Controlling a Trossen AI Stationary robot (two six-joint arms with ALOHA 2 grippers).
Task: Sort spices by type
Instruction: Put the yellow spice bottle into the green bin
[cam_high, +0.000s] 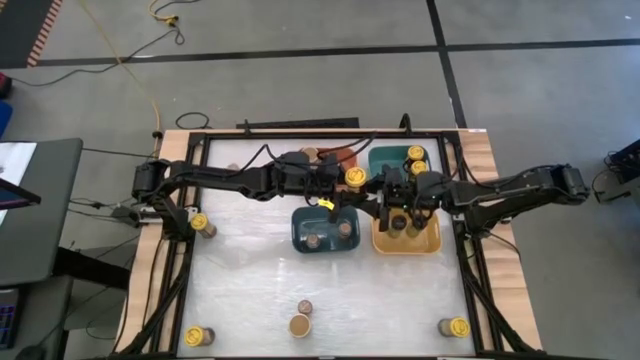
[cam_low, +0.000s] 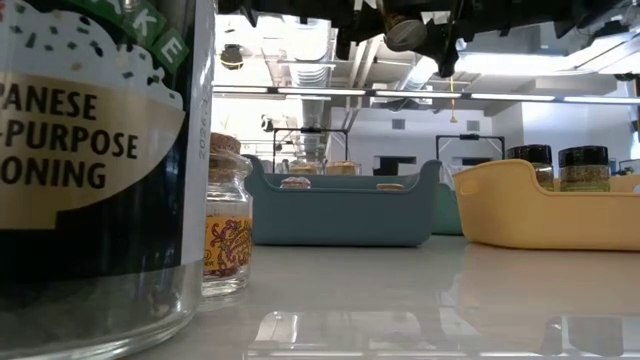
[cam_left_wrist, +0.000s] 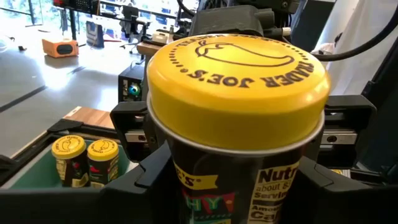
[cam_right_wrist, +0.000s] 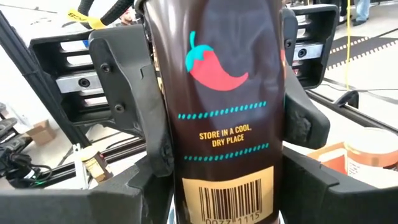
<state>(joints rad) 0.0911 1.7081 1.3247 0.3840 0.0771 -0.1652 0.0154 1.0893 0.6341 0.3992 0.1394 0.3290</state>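
1. While both arms meet over the middle of the table, the left gripper (cam_left_wrist: 227, 180) clamps a yellow-lidded jar (cam_left_wrist: 236, 81) between its fingers, held above the gap between the bins at the far centre.
2. The right gripper (cam_right_wrist: 224, 155) is closed around the same dark chili jar (cam_right_wrist: 221, 106) with a red pepper printed on its label.
3. Two yellow-lidded jars (cam_high: 416, 160) stand in the teal bin (cam_high: 385, 158); two brown-topped jars (cam_high: 328, 234) sit in the blue bin (cam_high: 300, 235).
4. Loose jars remain on the pale, glossy tabletop (cam_high: 250, 290): yellow-lidded ones at the left edge (cam_high: 200, 223) and both near corners, a tan-lidded one (cam_high: 300, 325) at front centre.
5. Beyond the table, the low view shows a bright workshop with ceiling ducts (cam_low: 310, 70); grey floor with dark tape lines (cam_high: 300, 55) surrounds the bench.
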